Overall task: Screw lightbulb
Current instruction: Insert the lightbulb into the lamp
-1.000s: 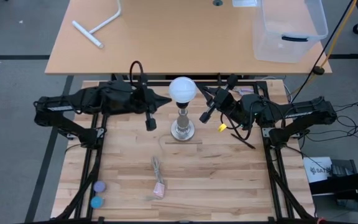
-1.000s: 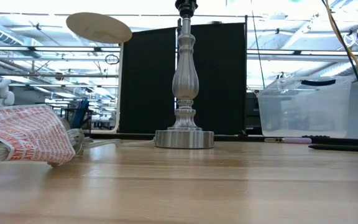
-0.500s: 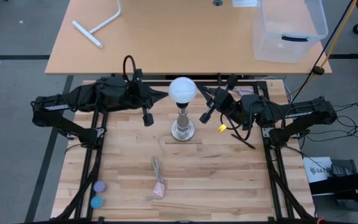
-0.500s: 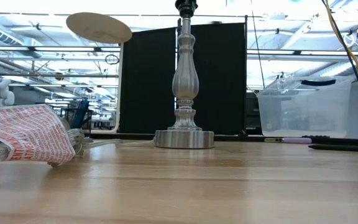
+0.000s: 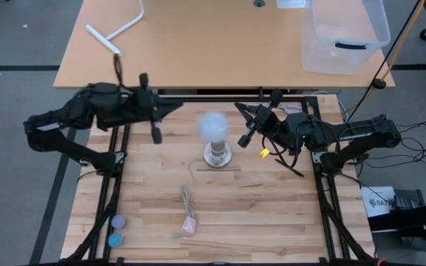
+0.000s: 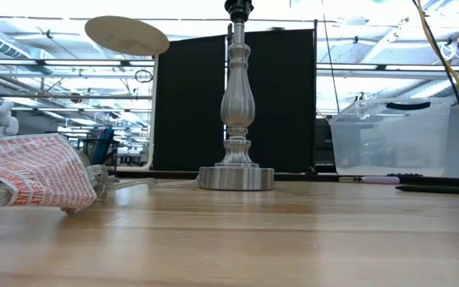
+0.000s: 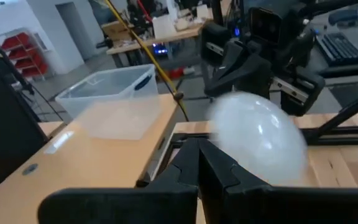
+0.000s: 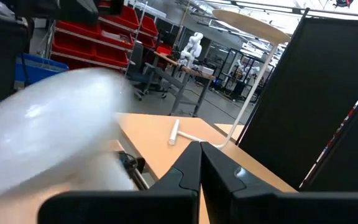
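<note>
The small white lightbulb with its round frosted globe shows only as a motion smear from above, its neck and screw base impossible to make out; whether it sits in the socket or hangs loose cannot be told. It is over the top of the turned silvery metal lamp post with a round base, and in the low view the post is cut off at its black top, so the bulb is out of sight there. In the left wrist view the globe lies just beyond the tips of the left gripper, whose two dark fingers are pressed together and hold nothing. In the right wrist view the globe is a pale blur to one side of the right gripper, fingers likewise closed and empty.

Compared with a second ago, the left gripper has drawn back from the bulb, leaving a clear gap, and the bulb, crisp before, is now blurred. The right gripper is where it was, beside the globe.

The table is pale butcher-block wood.
</note>
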### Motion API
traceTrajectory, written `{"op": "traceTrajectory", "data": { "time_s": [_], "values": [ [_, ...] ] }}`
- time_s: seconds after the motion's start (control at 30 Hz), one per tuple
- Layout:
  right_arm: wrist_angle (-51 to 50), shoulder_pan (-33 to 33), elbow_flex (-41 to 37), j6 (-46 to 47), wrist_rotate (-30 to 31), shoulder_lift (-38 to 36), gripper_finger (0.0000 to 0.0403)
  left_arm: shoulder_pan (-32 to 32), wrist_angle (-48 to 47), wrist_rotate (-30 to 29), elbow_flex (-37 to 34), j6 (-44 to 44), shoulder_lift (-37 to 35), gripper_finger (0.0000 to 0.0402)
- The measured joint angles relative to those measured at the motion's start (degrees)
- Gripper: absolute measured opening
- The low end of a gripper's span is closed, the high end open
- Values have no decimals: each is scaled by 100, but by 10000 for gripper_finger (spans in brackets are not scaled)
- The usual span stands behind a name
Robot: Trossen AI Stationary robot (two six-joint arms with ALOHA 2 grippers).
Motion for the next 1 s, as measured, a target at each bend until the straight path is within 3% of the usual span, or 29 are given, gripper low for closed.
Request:
{"op": "traceTrajectory", "data": {
  "time_s": [0.3, 0.5, 0.73, 0.9, 1.0],
  "values": [
    [-7, 0, 0, 0, 7, 0, 0, 15, 1467, 22, -2314, -182, -1293, 0],
    [-193, -2, 0, -80, 21, 0, 0, -28, 1892, -59, -3664, -714, -1480, 0],
    [-730, -7, 0, -919, 717, 0, 0, -18, 1981, -302, -3831, -586, -1823, 0],
    [-1355, -7, 0, -1508, 1658, 0, 0, -38, 1537, -342, -3830, -457, -2703, 0],
    [-1472, -52, 0, -1590, 1916, 0, 0, -35, 1431, -589, -3827, -361, -3271, 0]
  ]
}}
